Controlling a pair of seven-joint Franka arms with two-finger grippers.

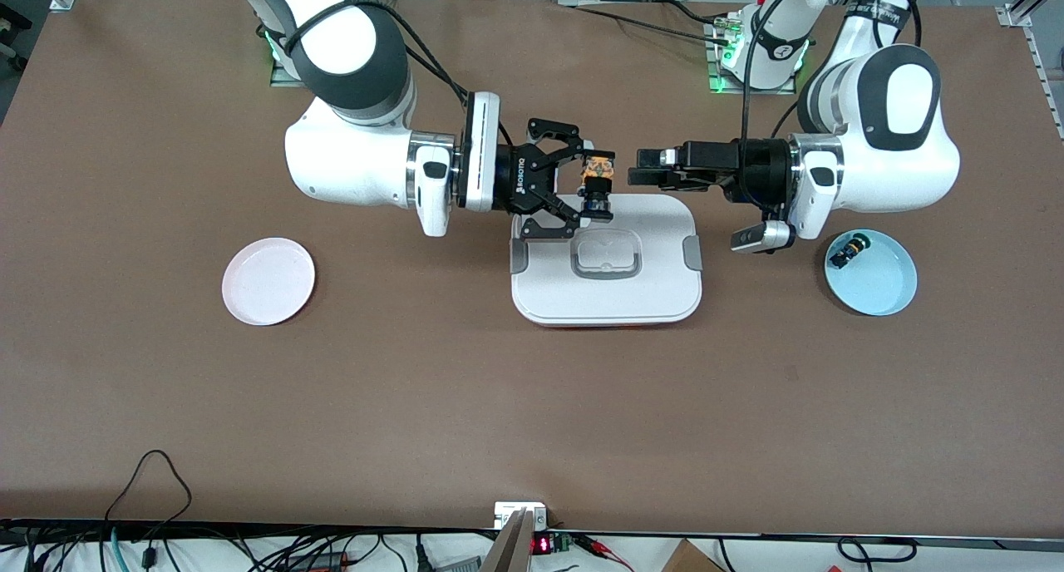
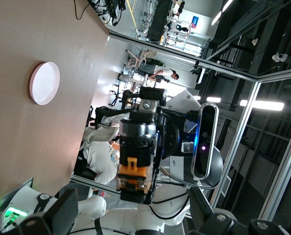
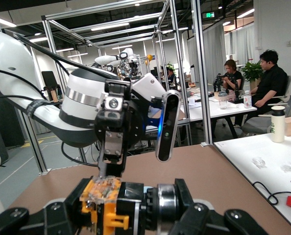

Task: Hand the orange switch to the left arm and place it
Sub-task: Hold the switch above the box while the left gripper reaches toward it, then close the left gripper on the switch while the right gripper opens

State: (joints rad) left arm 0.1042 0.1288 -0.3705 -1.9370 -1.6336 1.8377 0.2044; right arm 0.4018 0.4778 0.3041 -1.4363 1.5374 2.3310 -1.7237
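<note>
You are looking at a handover that is still under way. The right gripper [image 1: 588, 185] is gripping the orange switch [image 1: 597, 186] between its fingers, up in the air over the farther edge of the box [image 1: 606, 263]. The left gripper [image 1: 637, 166] is hanging level just beside the switch, apart from it by a small gap; its fingers are reading as wide open and holding nothing, and the left wrist view shows the switch [image 2: 134, 159] farther off in the other claw.

What is left, by my judgement: you are closing the left gripper on the switch, then opening the right one. At the right arm's end of the table the pink plate [image 1: 268, 280] lies bare. The blue plate [image 1: 889, 293] at the left arm's end is holding a second small switch [image 1: 849, 249], not yours.

Room: the table around the pink plate is open. The lid and its grey latches are lying under the held switch, so you are wanting height before swinging out.
</note>
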